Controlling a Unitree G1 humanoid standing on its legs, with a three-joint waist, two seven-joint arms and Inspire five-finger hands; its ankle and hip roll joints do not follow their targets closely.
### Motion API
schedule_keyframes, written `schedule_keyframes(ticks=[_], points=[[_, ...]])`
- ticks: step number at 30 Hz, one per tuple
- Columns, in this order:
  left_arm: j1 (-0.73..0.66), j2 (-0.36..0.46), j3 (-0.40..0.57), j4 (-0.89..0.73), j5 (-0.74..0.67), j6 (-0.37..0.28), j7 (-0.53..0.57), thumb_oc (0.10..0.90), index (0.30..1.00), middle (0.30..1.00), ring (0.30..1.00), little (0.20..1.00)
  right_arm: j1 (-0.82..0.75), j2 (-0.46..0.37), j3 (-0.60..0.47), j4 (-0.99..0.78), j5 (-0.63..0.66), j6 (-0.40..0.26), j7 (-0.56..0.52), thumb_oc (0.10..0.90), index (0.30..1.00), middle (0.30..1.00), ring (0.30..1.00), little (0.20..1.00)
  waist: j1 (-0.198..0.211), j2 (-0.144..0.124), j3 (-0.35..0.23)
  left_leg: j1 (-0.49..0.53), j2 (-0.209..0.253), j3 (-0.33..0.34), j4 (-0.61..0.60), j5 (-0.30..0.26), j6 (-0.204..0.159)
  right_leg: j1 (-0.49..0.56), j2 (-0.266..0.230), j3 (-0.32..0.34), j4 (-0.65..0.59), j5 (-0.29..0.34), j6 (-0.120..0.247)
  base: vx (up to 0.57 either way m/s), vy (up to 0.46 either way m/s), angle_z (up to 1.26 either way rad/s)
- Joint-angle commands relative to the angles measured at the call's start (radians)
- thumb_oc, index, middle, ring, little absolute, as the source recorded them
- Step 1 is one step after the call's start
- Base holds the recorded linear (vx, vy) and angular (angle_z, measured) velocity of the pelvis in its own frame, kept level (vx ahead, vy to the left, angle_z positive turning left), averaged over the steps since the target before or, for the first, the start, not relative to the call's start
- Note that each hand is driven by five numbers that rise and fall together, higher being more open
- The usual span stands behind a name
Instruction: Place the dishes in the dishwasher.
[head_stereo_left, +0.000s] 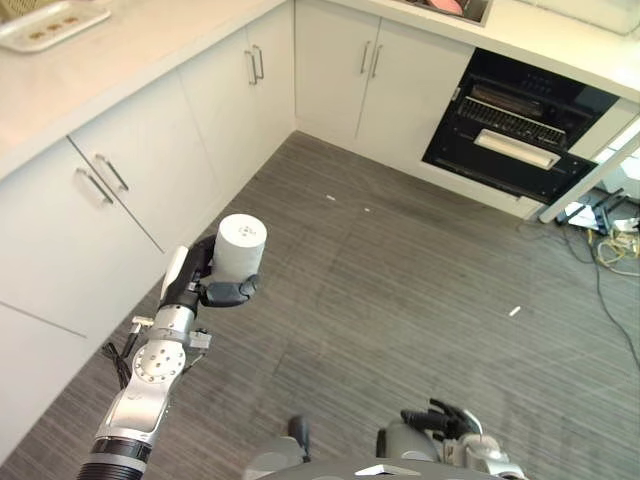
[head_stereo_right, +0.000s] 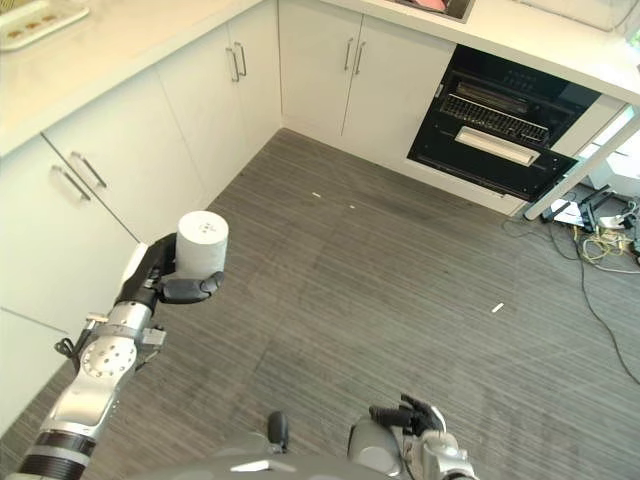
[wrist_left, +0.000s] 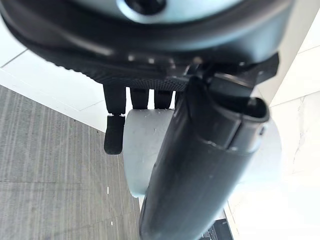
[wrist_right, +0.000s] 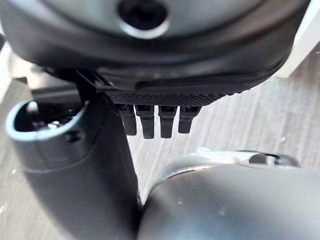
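Observation:
My left hand (head_stereo_left: 205, 285) is shut on a white cup (head_stereo_left: 241, 248), held bottom up at about cabinet-door height over the grey floor. In the left wrist view the thumb (wrist_left: 200, 170) and fingers (wrist_left: 114, 132) wrap round the cup (wrist_left: 147, 150). The dishwasher (head_stereo_left: 515, 125) stands open at the far right under the counter, its dark inside showing a rack (head_stereo_left: 510, 120) and a white piece (head_stereo_left: 515, 148); its door (head_stereo_left: 590, 175) tips out to the front. My right hand (head_stereo_left: 440, 420) hangs low near my body, fingers relaxed and empty.
White cabinets (head_stereo_left: 120, 200) line the left side and the back wall. The counter above carries a tray (head_stereo_left: 50, 25) at the far left and a sink (head_stereo_left: 450, 8) at the back. Loose cables (head_stereo_left: 610, 240) lie on the floor right of the dishwasher.

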Motion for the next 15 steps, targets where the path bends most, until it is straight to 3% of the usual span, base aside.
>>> schedule_keyframes(ticks=[1, 3, 4, 8, 9, 11, 12, 13, 14, 15], points=[[-0.073, 0.065, -0.005, -0.146, 0.023, -0.099, 0.014, 0.4, 0.3, 0.3, 0.3, 0.3, -0.007, 0.0, 0.032, 0.043, 0.003, -0.013, -0.023, 0.8, 0.9, 0.9, 0.9, 0.9, -0.019, -0.054, -0.005, -0.014, -0.021, -0.027, -0.02, -0.006, -0.065, 0.113, 0.048, -0.056, -0.382, 0.143, 0.03, 0.43, 0.018, 0.46], [-0.072, 0.062, -0.005, -0.15, 0.049, -0.107, 0.016, 0.4, 0.3, 0.3, 0.3, 0.3, -0.012, -0.009, 0.032, 0.01, 0.015, -0.021, -0.029, 0.8, 0.9, 0.9, 0.9, 0.9, -0.041, -0.071, -0.005, 0.074, -0.03, -0.034, -0.058, -0.06, -0.094, 0.06, 0.035, -0.139, -0.676, 0.169, 0.035, 0.62, -0.033, 0.5], [-0.072, 0.057, -0.002, -0.142, 0.055, -0.106, 0.019, 0.4, 0.3, 0.3, 0.3, 0.3, -0.011, -0.008, 0.033, 0.005, 0.013, -0.019, -0.029, 0.8, 0.9, 0.9, 0.9, 0.9, -0.046, -0.075, -0.007, 0.101, -0.025, -0.034, -0.066, -0.078, -0.102, 0.051, 0.035, -0.164, -0.736, 0.193, 0.044, 0.66, -0.059, 0.39], [-0.054, 0.036, 0.005, -0.131, 0.069, -0.107, 0.01, 0.4, 0.3, 0.3, 0.3, 0.3, -0.003, -0.01, 0.041, 0.007, -0.005, -0.014, -0.026, 0.8, 0.9, 0.9, 0.9, 0.9, -0.055, -0.075, -0.027, 0.172, -0.01, -0.04, -0.067, -0.135, -0.114, 0.049, 0.031, -0.237, -0.784, 0.226, 0.042, 0.47, -0.054, 0.31], [-0.041, 0.023, 0.0, -0.13, 0.067, -0.106, 0.003, 0.4, 0.3, 0.3, 0.3, 0.3, 0.014, -0.013, 0.039, 0.023, -0.006, -0.014, -0.024, 0.8, 0.9, 0.9, 0.9, 0.9, -0.063, -0.069, -0.051, 0.199, 0.004, -0.05, -0.027, -0.183, -0.12, 0.084, 0.047, -0.22, -0.767, 0.204, 0.014, 0.37, -0.068, 0.22], [-0.036, 0.018, -0.004, -0.134, 0.062, -0.103, -0.003, 0.4, 0.3, 0.3, 0.3, 0.3, 0.022, -0.016, 0.035, 0.029, -0.005, -0.013, -0.024, 0.8, 0.9, 0.9, 0.9, 0.9, -0.072, -0.067, -0.061, 0.192, 0.013, -0.061, 0.02, -0.187, -0.124, 0.096, 0.054, -0.202, -0.754, 0.189, -0.004, 0.43, -0.084, 0.32], [-0.026, 0.015, -0.003, -0.139, 0.06, -0.102, -0.007, 0.4, 0.3, 0.3, 0.3, 0.3, 0.028, -0.022, 0.035, 0.039, -0.007, -0.013, -0.023, 0.8, 0.9, 0.9, 0.9, 0.9, -0.076, -0.051, -0.067, 0.198, 0.031, -0.073, 0.075, -0.182, -0.136, 0.103, 0.074, -0.184, -0.733, 0.172, -0.02, 0.64, -0.16, 0.28], [-0.01, 0.021, 0.01, -0.147, 0.05, -0.105, -0.014, 0.4, 0.3, 0.3, 0.3, 0.3, 0.029, -0.033, 0.037, 0.061, -0.011, -0.009, -0.022, 0.8, 0.9, 0.9, 0.9, 0.9, -0.076, -0.029, -0.077, 0.176, 0.054, -0.064, 0.203, -0.125, -0.169, 0.147, 0.101, -0.179, -0.732, 0.139, -0.047, 0.61, -0.196, 0.07], [0.002, 0.025, 0.017, -0.152, 0.045, -0.103, -0.017, 0.4, 0.3, 0.3, 0.3, 0.3, 0.029, -0.036, 0.039, 0.068, -0.016, -0.007, -0.021, 0.8, 0.9, 0.9, 0.9, 0.9, -0.074, -0.025, -0.073, 0.137, 0.069, -0.062, 0.322, -0.064, -0.184, 0.17, 0.117, -0.162, -0.73, 0.119, -0.068, 0.39, -0.164, -0.08], [0.002, 0.026, 0.018, -0.153, 0.045, -0.102, -0.017, 0.4, 0.3, 0.3, 0.3, 0.3, 0.028, -0.036, 0.039, 0.069, -0.016, -0.007, -0.021, 0.8, 0.9, 0.9, 0.9, 0.9, -0.075, -0.029, -0.075, 0.129, 0.065, -0.064, 0.327, -0.061, -0.184, 0.167, 0.113, -0.163, -0.733, 0.124, -0.07, 0.22, -0.161, -0.19]])
